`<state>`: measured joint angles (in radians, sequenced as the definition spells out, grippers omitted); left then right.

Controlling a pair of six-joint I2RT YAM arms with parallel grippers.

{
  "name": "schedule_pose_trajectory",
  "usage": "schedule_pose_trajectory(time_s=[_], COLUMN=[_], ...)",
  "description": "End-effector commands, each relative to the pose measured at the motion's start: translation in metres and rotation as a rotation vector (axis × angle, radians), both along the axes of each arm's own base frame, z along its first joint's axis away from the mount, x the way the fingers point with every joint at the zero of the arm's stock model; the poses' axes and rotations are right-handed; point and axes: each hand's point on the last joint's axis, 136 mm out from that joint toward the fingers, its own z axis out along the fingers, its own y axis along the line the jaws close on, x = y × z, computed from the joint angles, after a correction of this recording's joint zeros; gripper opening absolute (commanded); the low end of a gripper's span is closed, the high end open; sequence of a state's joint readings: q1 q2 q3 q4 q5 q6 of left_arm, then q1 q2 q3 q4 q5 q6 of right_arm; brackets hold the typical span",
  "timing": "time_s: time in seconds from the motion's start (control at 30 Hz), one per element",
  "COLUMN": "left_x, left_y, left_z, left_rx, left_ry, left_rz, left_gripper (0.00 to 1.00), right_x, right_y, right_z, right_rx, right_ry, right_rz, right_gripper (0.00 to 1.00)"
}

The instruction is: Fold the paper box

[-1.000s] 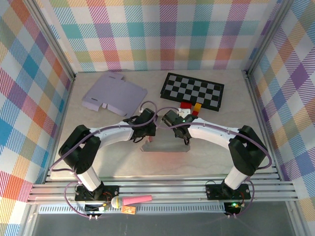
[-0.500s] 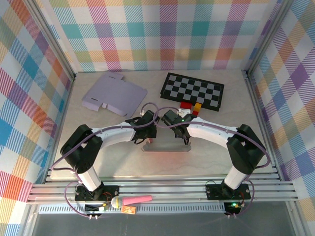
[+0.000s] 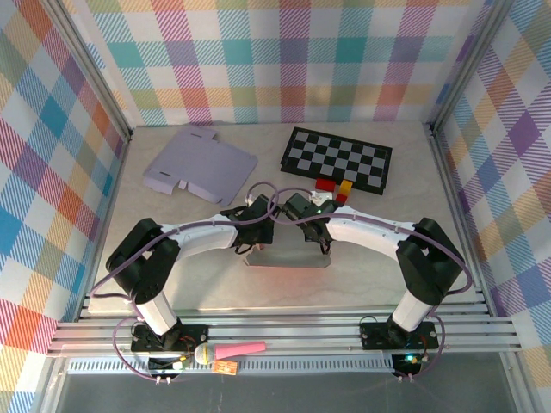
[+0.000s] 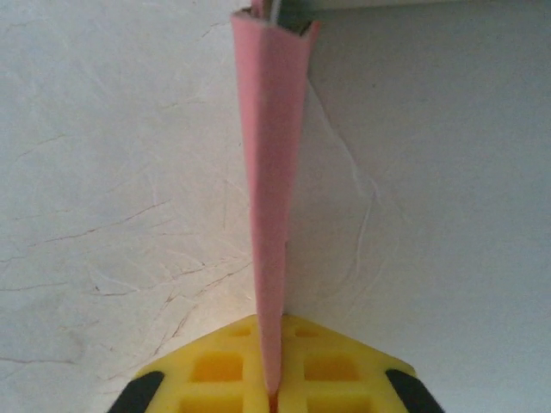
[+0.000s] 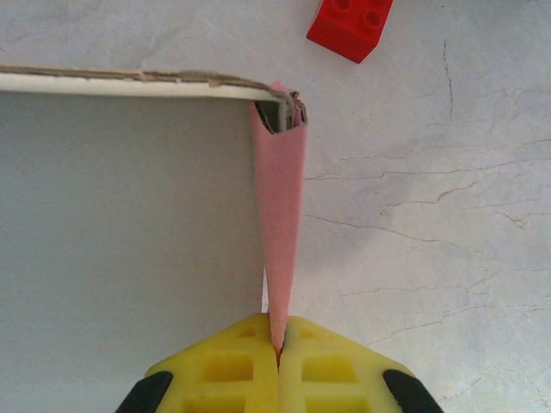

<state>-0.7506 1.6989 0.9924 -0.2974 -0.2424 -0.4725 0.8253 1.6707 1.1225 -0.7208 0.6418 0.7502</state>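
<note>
1. Black-and-white checked board (image 3: 337, 155): lies flat on the pale marbled tabletop (image 3: 198, 284). I use it as my reference.
2. Pink-and-grey paper box (image 3: 288, 256): part-folded, in front of the board's left half, on the side towards the arm bases.
3. Left gripper (image 4: 274, 391): I see its yellow fingers clenched on the box's upright pink left wall.
4. Right gripper (image 5: 277, 348): pinched tight on the box's pink right wall, at the corner.
5. Red plastic brick (image 3: 325, 183) and yellow plastic brick (image 3: 344, 187): against the board's front edge, between board and box, close to the right gripper.
6. Flat lavender card sheet (image 3: 200, 163): left of the board, well apart from the box.
</note>
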Motion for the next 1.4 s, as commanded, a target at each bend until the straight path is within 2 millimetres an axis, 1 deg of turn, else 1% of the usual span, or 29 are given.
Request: schedule_pose_trajectory(time_s=[0.0, 0.03, 0.1, 0.13, 0.23, 0.27, 0.3, 0.4, 0.47, 0.5, 0.57, 0.63, 0.77, 0.83, 0.9, 0.93, 1.03, 1.13, 1.23, 1.37], left_x=[0.002, 0.003, 0.005, 0.006, 0.011, 0.013, 0.016, 0.023, 0.026, 0.027, 0.025, 0.019, -0.007, -0.023, -0.038, -0.045, -0.062, -0.072, -0.073, -0.069], left_y=[0.006, 0.005, 0.000, -0.002, -0.008, -0.007, -0.005, 0.007, 0.019, 0.026, 0.041, 0.054, 0.074, 0.081, 0.084, 0.085, 0.078, 0.068, 0.059, 0.047], left_z=[0.010, 0.016, 0.035, 0.045, 0.079, 0.091, 0.101, 0.126, 0.138, 0.143, 0.147, 0.144, 0.124, 0.113, 0.102, 0.096, 0.079, 0.067, 0.061, 0.052], left_rx=[0.051, 0.042, 0.000, -0.021, -0.118, -0.142, -0.164, -0.212, -0.252, -0.275, -0.301, -0.316, -0.305, -0.297, -0.310, -0.326, -0.397, -0.476, -0.523, -0.542], left_ry=[-0.007, -0.012, -0.032, -0.039, -0.052, -0.058, -0.063, -0.072, -0.076, -0.073, -0.058, -0.033, 0.053, 0.092, 0.127, 0.143, 0.203, 0.239, 0.264, 0.294], left_rz=[0.021, 0.023, 0.027, 0.028, 0.032, 0.037, 0.044, 0.077, 0.117, 0.137, 0.180, 0.207, 0.243, 0.259, 0.267, 0.272, 0.275, 0.267, 0.255, 0.239], left_gripper=[0.26, 0.32, 0.41, 0.44, 0.48, 0.56, 0.58, 0.58, 0.57, 0.56, 0.55, 0.53, 0.49, 0.47, 0.45, 0.44, 0.42, 0.41, 0.40, 0.40], right_x=[-0.003, -0.004, -0.006, -0.007, -0.013, -0.016, -0.018, -0.022, -0.025, -0.028, -0.032, -0.037, -0.043, -0.051, -0.062, -0.067, -0.082, -0.092, -0.098, -0.103], right_y=[-0.005, -0.006, -0.010, -0.012, -0.021, -0.023, -0.025, -0.027, -0.026, -0.026, -0.027, -0.024, -0.014, -0.012, -0.008, -0.002, 0.015, 0.034, 0.056, 0.088], right_z=[0.000, -0.001, -0.003, -0.005, -0.014, -0.018, -0.022, -0.026, -0.028, -0.029, -0.031, -0.032, -0.023, -0.019, -0.021, -0.025, -0.037, -0.039, -0.040, -0.043], right_rx=[-0.026, -0.030, -0.052, -0.067, -0.097, -0.096, -0.091, -0.065, -0.038, -0.023, 0.007, 0.054, 0.158, 0.173, 0.183, 0.203, 0.258, 0.290, 0.356, 0.422], right_ry=[0.023, 0.030, 0.053, 0.066, 0.121, 0.145, 0.168, 0.213, 0.254, 0.278, 0.325, 0.372, 0.407, 0.420, 0.461, 0.491, 0.588, 0.660, 0.691, 0.732], right_rz=[-0.039, -0.047, -0.078, -0.096, -0.173, -0.203, -0.227, -0.304, -0.369, -0.410, -0.501, -0.597, -0.785, -0.906, -1.018, -1.066, -1.193, -1.287, -1.344, -1.363], right_gripper=[0.00, 0.00, 0.00, 0.00, 0.00, 0.00, 0.00, 0.00, 0.00, 0.00, 0.00, 0.00, 0.00, 0.00, 0.00, 0.00, 0.00, 0.00, 0.00, 0.00])
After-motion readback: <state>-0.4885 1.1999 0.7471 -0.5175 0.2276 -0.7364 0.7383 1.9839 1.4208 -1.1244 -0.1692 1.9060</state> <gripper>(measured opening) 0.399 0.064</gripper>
